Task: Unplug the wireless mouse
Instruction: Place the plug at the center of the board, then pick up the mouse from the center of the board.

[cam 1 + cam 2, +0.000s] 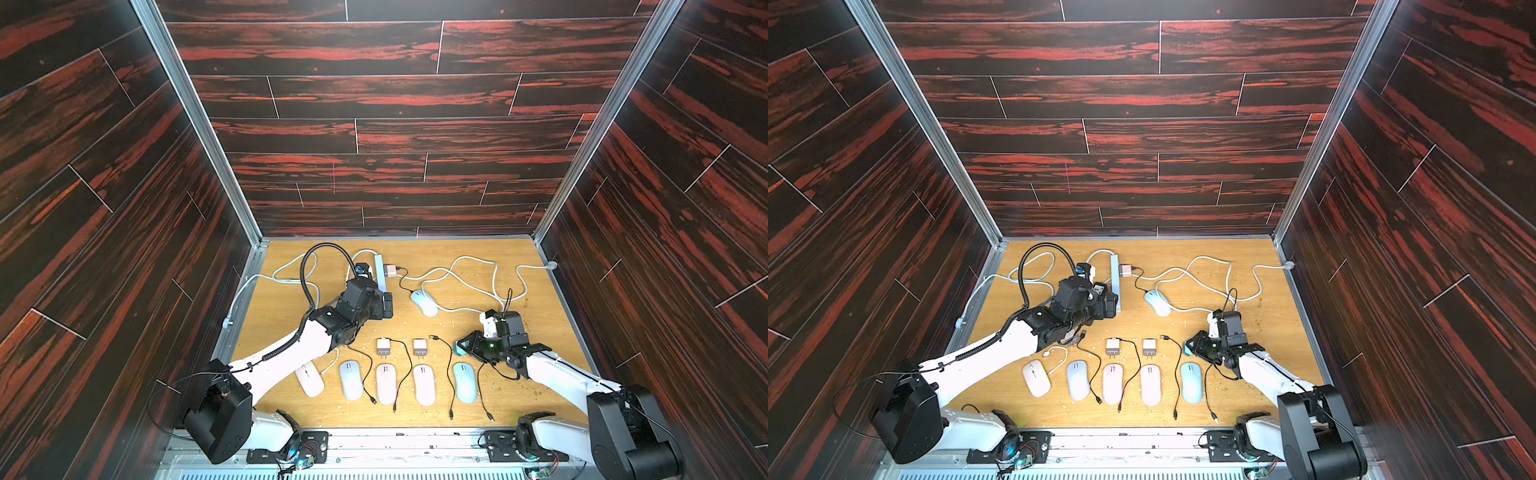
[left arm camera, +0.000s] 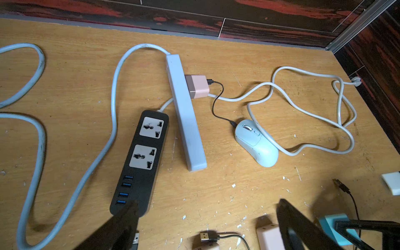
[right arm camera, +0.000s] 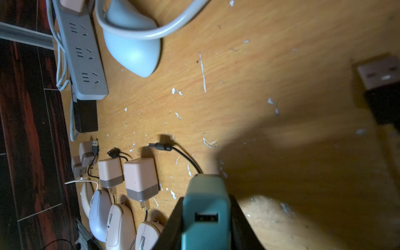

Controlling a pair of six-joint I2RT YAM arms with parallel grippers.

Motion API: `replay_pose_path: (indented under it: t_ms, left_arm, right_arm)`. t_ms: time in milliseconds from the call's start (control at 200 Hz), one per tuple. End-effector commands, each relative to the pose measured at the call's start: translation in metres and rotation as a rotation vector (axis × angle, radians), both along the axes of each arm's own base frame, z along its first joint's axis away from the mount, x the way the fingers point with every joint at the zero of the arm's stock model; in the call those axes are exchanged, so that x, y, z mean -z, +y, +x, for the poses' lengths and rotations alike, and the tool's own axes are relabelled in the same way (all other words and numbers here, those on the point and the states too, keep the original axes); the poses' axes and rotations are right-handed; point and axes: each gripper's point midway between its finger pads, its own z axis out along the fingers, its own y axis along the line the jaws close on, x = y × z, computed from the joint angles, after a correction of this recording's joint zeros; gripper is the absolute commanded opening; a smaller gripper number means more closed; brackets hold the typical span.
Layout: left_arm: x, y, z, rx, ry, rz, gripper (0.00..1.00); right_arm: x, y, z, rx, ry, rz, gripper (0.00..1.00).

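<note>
Progress well along by the look of it: row of five mice at the front edge with cables lying loose. Remaining: pale blue mouse near the back, tied by black cable to pink charger seated in grey power strip. Left gripper spread wide, empty, hovering by the near end of black power strip. Right gripper narrow, jaws against both sides of teal charger, low over table.

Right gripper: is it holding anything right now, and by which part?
Yes. The right gripper holds the teal charger, its fingers pressed on the two opposite side faces, USB port end toward the wrist camera. The left gripper holds nothing.
</note>
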Motion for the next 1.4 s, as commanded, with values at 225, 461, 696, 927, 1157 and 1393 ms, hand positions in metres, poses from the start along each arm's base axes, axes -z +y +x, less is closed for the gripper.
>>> replay_pose_path:
  t_ms: [225,461,696,927,1157,1393]
  left_arm:
    - [-0.002,-0.010,0.000,0.045,0.028,-0.005,1.00]
    - [0.010,-0.012,-0.001,0.036,0.088,0.004,1.00]
    - [0.013,-0.013,0.008,0.001,0.061,-0.026,1.00]
    - [0.031,0.007,0.045,-0.139,0.129,0.002,0.84]
    - [0.055,0.007,0.061,-0.149,0.253,0.047,0.75]
    - [0.048,0.000,0.042,-0.118,0.223,-0.111,0.77]
  right_arm:
    - [0.007,-0.006,-0.004,0.014,0.018,-0.032,0.58]
    - [-0.012,-0.022,0.002,0.038,-0.028,-0.132,0.66]
    - [-0.054,-0.025,0.016,0.005,-0.176,-0.291,0.68]
    - [-0.090,0.008,0.047,-0.084,-0.253,-0.195,0.67]
    - [-0.108,0.044,0.077,-0.215,-0.279,-0.103,0.64]
    - [-0.071,0.061,0.103,-0.362,-0.226,-0.240,0.66]
